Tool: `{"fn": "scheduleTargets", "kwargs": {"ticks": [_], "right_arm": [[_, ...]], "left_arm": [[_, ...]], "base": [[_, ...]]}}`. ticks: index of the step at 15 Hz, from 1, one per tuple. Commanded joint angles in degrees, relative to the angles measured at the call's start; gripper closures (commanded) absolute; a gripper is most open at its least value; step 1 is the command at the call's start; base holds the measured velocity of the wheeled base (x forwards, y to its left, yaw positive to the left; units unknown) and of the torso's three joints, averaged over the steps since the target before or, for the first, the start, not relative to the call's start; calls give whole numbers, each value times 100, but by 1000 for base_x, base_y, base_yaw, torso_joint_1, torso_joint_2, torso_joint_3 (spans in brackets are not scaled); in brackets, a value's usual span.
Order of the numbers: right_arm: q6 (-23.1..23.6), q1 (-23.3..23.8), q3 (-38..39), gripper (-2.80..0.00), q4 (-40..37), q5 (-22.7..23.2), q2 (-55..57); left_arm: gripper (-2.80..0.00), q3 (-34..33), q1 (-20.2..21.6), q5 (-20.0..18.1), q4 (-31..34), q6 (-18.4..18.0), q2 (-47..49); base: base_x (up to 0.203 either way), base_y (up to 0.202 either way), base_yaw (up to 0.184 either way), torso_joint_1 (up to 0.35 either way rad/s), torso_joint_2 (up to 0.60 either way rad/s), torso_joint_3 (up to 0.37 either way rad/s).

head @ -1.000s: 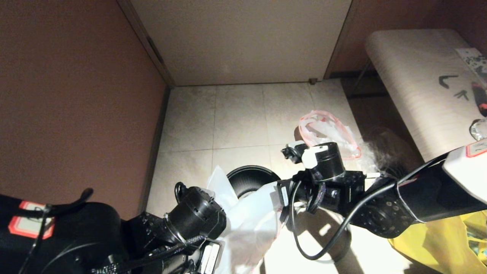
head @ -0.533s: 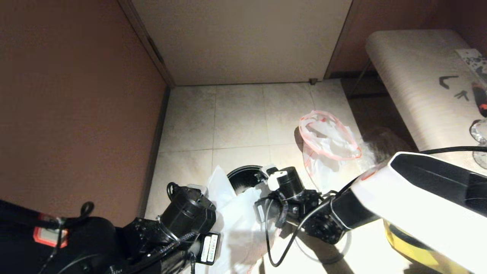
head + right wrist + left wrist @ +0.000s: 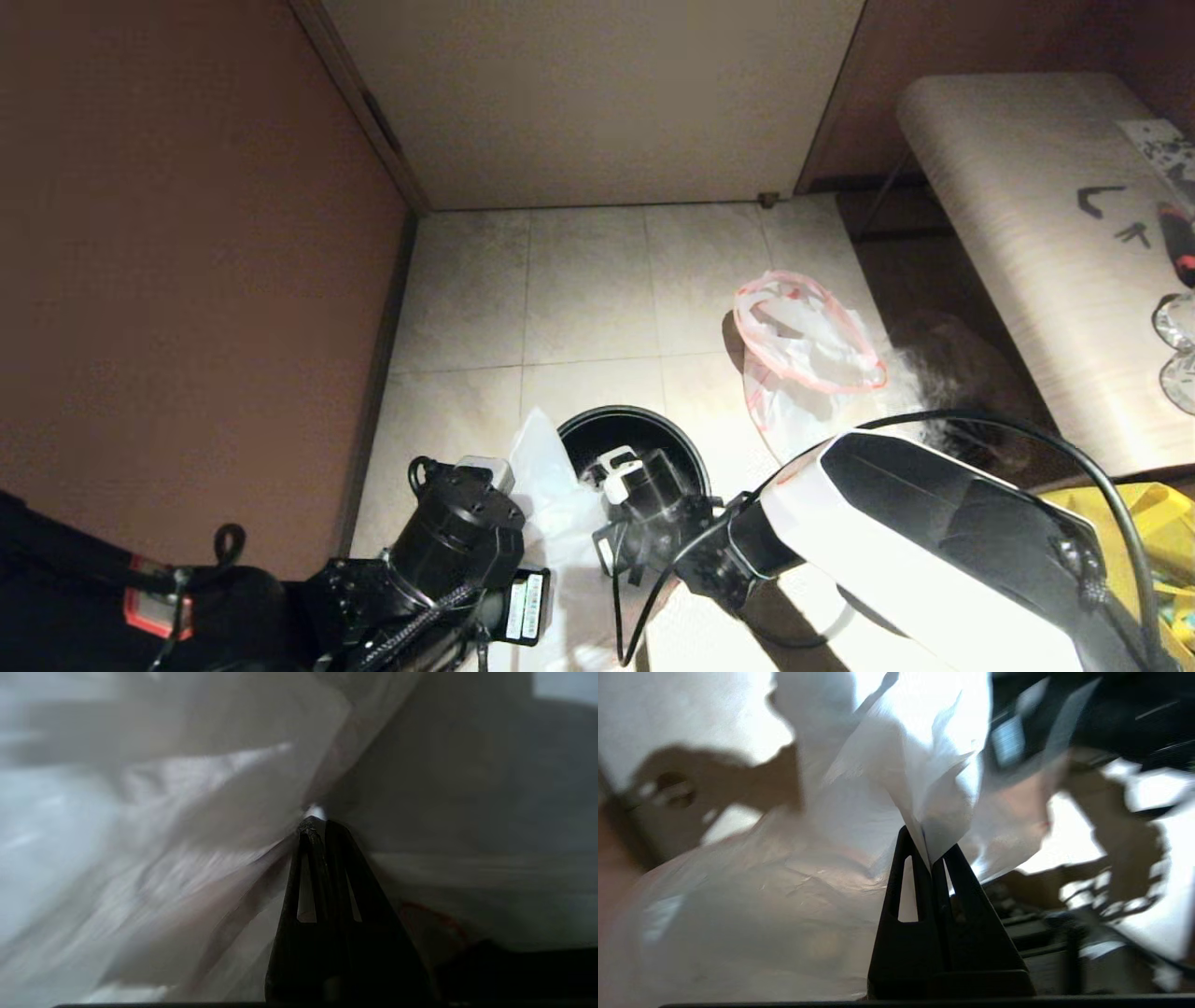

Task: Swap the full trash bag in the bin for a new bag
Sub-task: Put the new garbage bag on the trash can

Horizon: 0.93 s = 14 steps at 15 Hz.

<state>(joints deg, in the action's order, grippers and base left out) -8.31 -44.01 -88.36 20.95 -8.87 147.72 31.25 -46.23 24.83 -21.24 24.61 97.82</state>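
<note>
Floor (image 3: 588, 289): right arm (image 3: 934, 541) now lower

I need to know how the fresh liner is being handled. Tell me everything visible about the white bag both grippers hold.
The thin translucent white plastic bag hangs limp and wrinkled beside the round black bin, near its rim. The left gripper and the right gripper are each shut on a fold of film. No bottles show through.

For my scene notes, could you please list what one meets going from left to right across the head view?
left arm's wrist → new bag → bin → full trash bag → pale table → yellow bag
</note>
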Motion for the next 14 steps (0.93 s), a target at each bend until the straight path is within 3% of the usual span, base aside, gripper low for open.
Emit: {"fn": "scheduleTargets", "kwargs": {"ticks": [1, 3, 5, 9, 11, 14], "right_arm": [[4, 32, -241, 0, 4, -84, 227], [2, 41, -227, 0, 9, -257, 147], [-40, 32, 114, 0, 10, -311, -424], [-409, 146, 1689, 0, 91, -403, -2195], [-643, 380, 2583, 0, 298, -416, -2951], [-923, 937, 3614, 0, 1012, -409, -3570]], "left_arm": [[0, -80, -12, -45, -415, 15, -80], [0, -318, -75, -182, -1054, -25, 15], [0, -344, -105, -197, -1143, -48, 233], [0, -168, -188, -212, -1137, -318, 314], [0, 210, -193, -207, -1126, -477, 489], [0, 1283, -155, -178, -863, -716, 1164]], "base": [[0, 0, 0, 0, 0, 0], [0, 0, 0, 0, 0, 0], [0, 0, 0, 0, 0, 0], [0, 0, 0, 0, 0, 0], [0, 0, 0, 0, 0, 0], [0, 0, 0, 0, 0, 0]]}}
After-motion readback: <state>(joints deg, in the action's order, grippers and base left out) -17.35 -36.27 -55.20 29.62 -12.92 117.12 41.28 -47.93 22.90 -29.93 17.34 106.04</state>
